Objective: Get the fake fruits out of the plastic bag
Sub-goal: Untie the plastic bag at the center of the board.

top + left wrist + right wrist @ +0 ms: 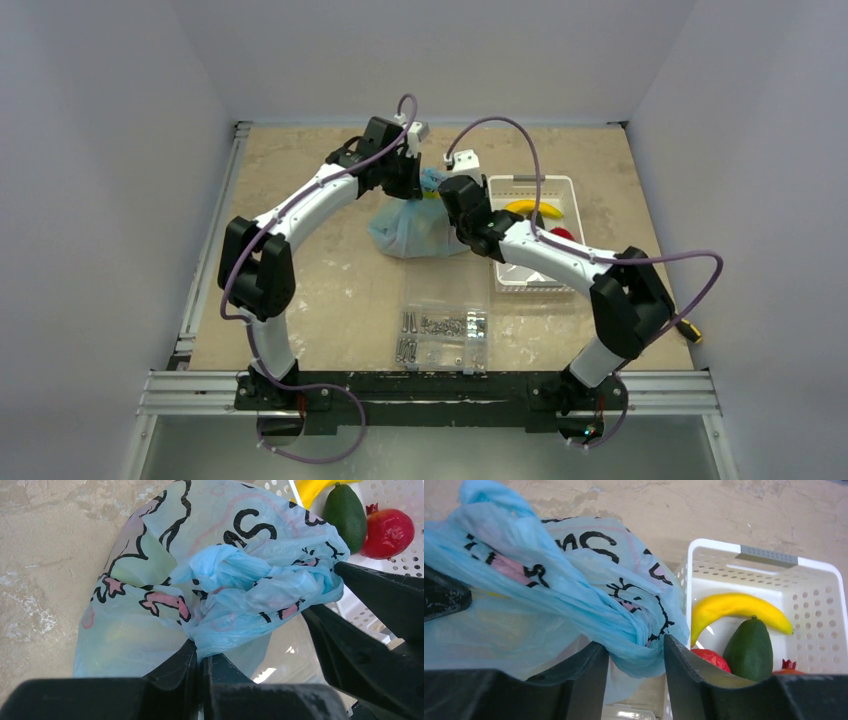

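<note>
The light-blue plastic bag with dark cartoon print sits mid-table, its rim bunched up. My left gripper is shut on bag plastic at the bunched rim; it shows in the top view. My right gripper is open, with a twisted bag strand hanging between its jaws; it shows in the top view. Faint yellow-green tints show through the bag; whatever is inside is otherwise hidden. A yellow banana, a dark green avocado and red fruits lie in the basket.
The white slotted basket stands just right of the bag, touching it. A clear compartment box with silver screws lies in front of the bag. White walls close in the table on three sides.
</note>
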Action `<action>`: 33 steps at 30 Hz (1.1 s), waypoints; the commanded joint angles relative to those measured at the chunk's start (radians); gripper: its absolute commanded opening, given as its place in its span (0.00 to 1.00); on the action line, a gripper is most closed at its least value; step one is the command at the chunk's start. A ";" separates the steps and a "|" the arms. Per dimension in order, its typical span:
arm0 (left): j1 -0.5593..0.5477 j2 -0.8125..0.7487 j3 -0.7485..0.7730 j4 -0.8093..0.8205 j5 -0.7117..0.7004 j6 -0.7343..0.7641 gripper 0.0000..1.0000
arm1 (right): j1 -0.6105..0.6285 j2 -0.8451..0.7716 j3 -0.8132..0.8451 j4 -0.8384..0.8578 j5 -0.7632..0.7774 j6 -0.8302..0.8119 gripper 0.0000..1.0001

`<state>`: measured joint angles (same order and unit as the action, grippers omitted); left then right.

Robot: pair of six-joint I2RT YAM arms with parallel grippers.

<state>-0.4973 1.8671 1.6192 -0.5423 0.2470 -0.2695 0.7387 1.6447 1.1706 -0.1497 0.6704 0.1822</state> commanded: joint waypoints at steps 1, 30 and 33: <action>-0.006 -0.037 0.028 0.010 0.002 0.001 0.00 | -0.035 -0.132 -0.082 0.133 0.054 0.117 0.32; -0.188 -0.050 0.136 0.044 -0.424 0.407 0.75 | -0.422 -0.281 -0.385 0.591 -0.898 0.395 0.03; -0.202 0.011 0.227 0.002 -0.424 0.405 0.69 | -0.423 -0.284 -0.383 0.590 -0.899 0.391 0.03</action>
<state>-0.6830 1.8072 1.7290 -0.5365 -0.1028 0.0505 0.3161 1.3861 0.7403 0.4232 -0.2020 0.5983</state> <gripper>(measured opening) 0.723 0.033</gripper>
